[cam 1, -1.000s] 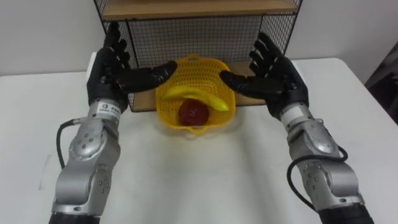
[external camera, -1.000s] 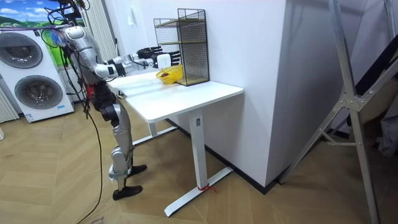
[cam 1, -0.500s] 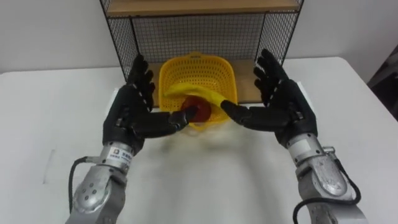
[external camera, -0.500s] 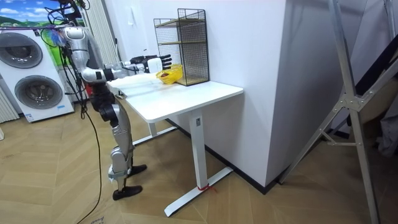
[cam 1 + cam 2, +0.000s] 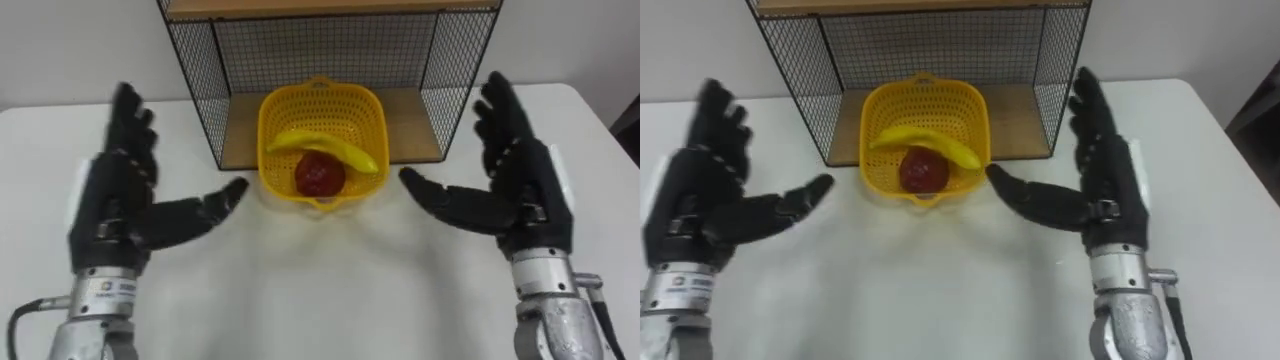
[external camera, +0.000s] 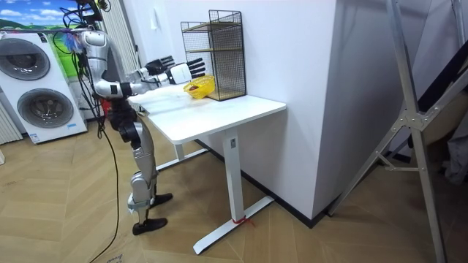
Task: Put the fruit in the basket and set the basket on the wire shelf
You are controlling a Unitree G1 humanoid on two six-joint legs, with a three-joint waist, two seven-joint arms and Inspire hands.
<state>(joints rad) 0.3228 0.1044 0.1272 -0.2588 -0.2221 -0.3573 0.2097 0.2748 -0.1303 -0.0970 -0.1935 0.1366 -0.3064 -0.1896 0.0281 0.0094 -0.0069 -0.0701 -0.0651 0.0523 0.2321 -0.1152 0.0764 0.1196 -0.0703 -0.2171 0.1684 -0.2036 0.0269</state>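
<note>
- My left hand (image 5: 115,205) and right hand (image 5: 515,190) are both open, fingers straight, holding nothing.
- Half a second ago they sat close beside the basket; now they're pulled back and spread wide.
- Yellow basket (image 5: 280,110) sits between them, apart from both, in the wire shelf (image 5: 200,80) mouth, with banana (image 5: 325,148) and red fruit (image 5: 318,175) inside.

Left hand (image 5: 115,205), right hand (image 5: 515,190) spread.

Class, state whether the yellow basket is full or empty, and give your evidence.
Not empty: a banana lies across a red fruit inside the yellow basket.
</note>
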